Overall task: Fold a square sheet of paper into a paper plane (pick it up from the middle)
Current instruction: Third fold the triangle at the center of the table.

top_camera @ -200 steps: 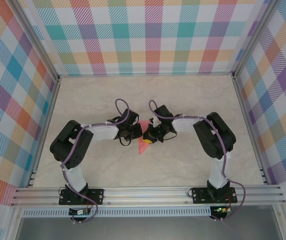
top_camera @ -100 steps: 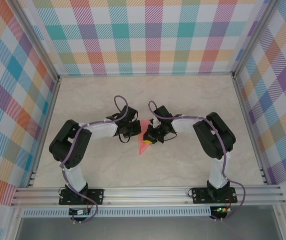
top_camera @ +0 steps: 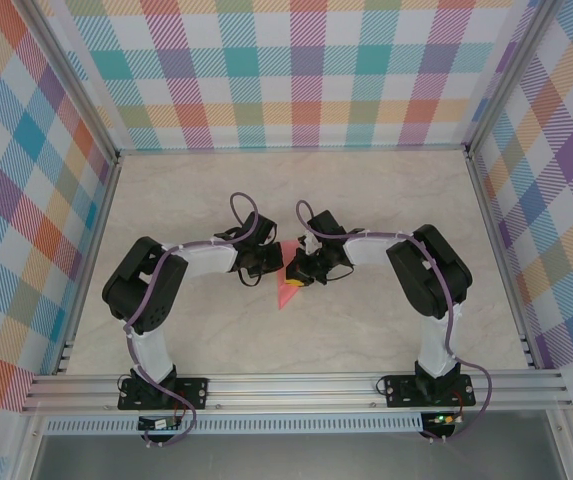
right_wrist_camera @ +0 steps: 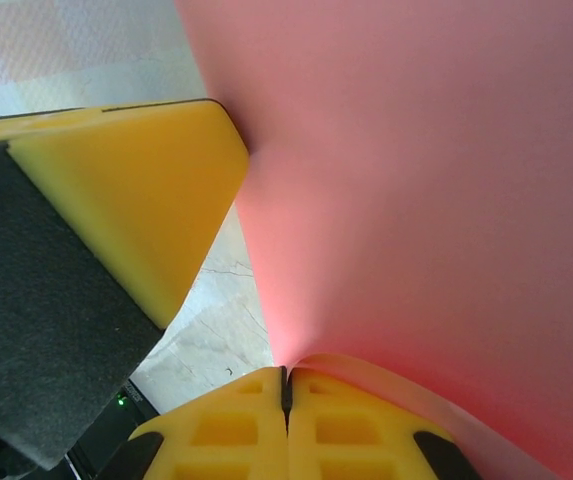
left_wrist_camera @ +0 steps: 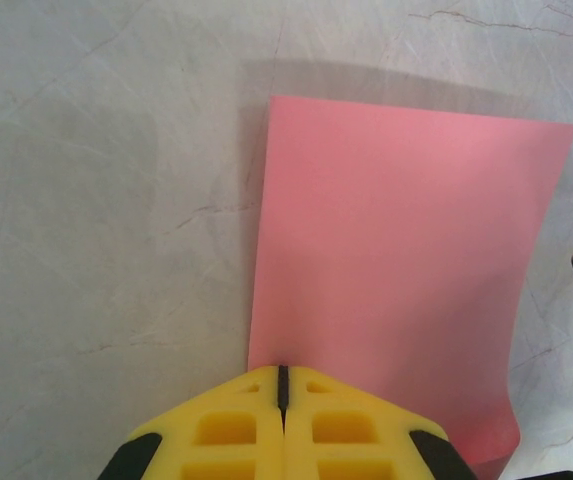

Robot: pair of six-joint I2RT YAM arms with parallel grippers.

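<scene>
The salmon-pink sheet of paper is held off the table between my two grippers at mid-table. In the left wrist view the sheet of paper hangs as a tall flat rectangle, and my left gripper is shut on its near edge by the left corner. My right gripper is shut on a curled edge of the sheet of paper, with a yellow finger of the left gripper close beside it. From above, the left gripper and the right gripper almost touch. The paper plane is out of view.
The marbled table spreads around both arms. Plaid walls close the back and sides. An aluminium rail with the arm bases runs along the near edge.
My left arm has shifted slightly. The right arm and the paper stay where they were.
</scene>
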